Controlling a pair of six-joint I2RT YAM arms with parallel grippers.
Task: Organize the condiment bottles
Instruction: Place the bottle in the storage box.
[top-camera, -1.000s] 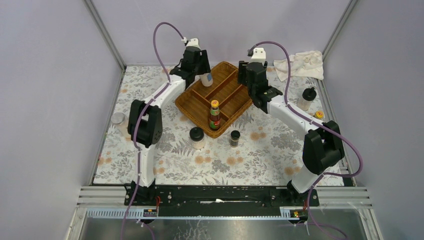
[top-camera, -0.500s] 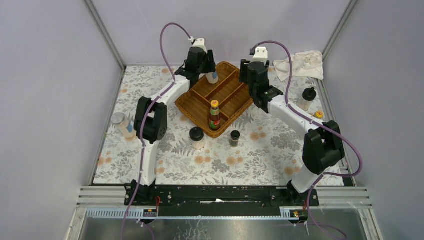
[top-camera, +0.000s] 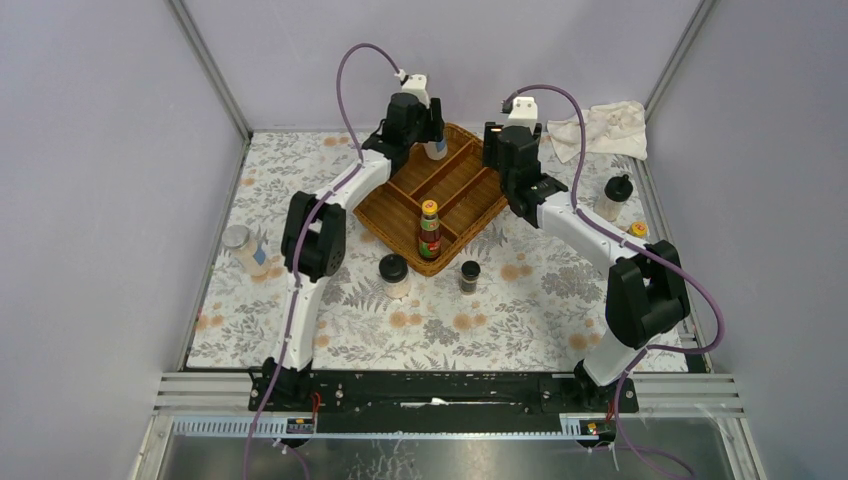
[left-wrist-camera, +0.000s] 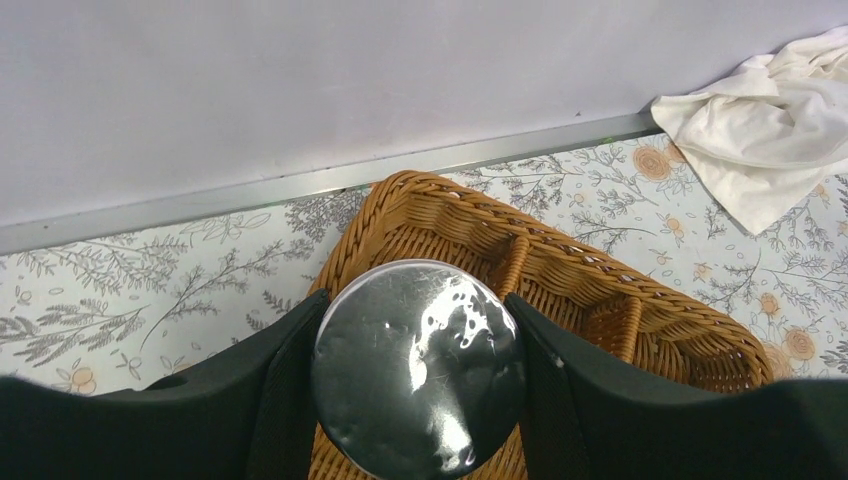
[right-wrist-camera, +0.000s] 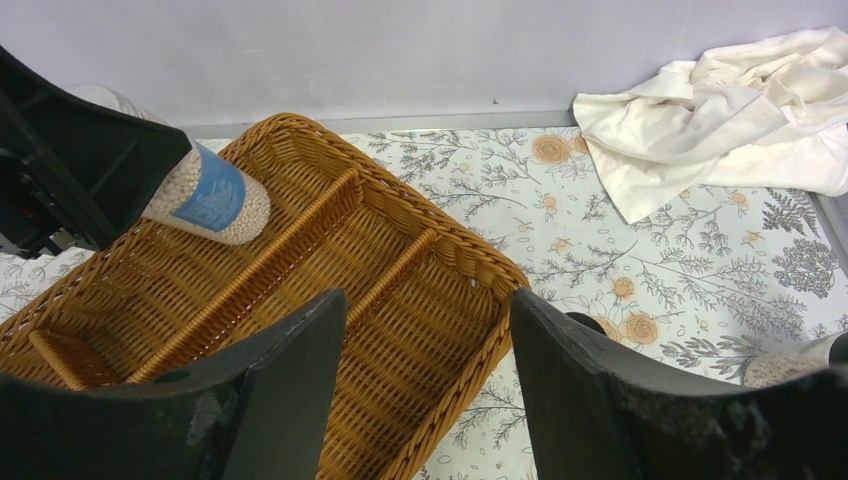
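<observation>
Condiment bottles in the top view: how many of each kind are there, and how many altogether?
Yellow-capped sauce bottles: 2
Blue-labelled white shakers: 2
Black-lidded jars: 3
Total: 7

A wicker divided tray (top-camera: 465, 200) on floral tablecloth (top-camera: 450, 320) — crumpled white cloth (top-camera: 600, 128) far right.
</observation>
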